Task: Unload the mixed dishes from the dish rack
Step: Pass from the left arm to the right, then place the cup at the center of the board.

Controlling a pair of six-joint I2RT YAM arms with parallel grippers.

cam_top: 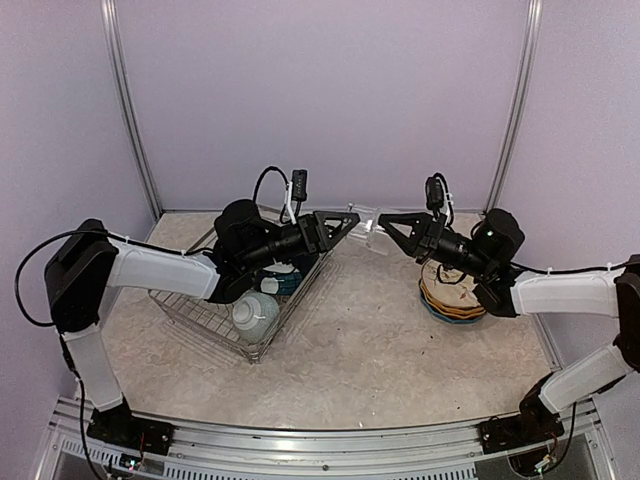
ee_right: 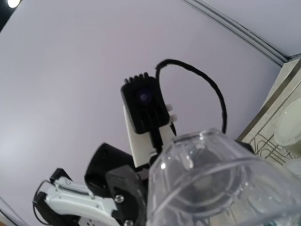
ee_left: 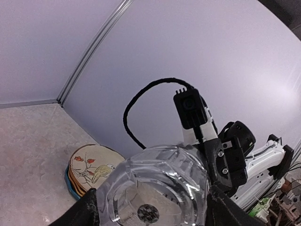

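Observation:
A clear glass tumbler (cam_top: 368, 232) hangs in mid-air between my two grippers, above the table's middle. My left gripper (cam_top: 350, 225) is letting go of its base end: in the left wrist view the black fingers (ee_left: 84, 209) are opening at both sides of the tumbler (ee_left: 160, 183). My right gripper (cam_top: 388, 232) pinches the wall at the mouth end. The tumbler (ee_right: 221, 183) fills the lower right wrist view, where my own fingers are hidden. The dish rack (cam_top: 200, 320) lies at left with a pale round dish (cam_top: 255, 312) and a teal dish (cam_top: 285, 280) in it. A plate stack (cam_top: 450, 295) is at right, the bird plate (ee_left: 94, 169) on top.
Lilac walls with metal corner posts (cam_top: 130, 110) close in the table at the back and sides. The rack's rim (ee_right: 263, 141) shows at the right edge of the right wrist view. Both grippers hang over the table's middle.

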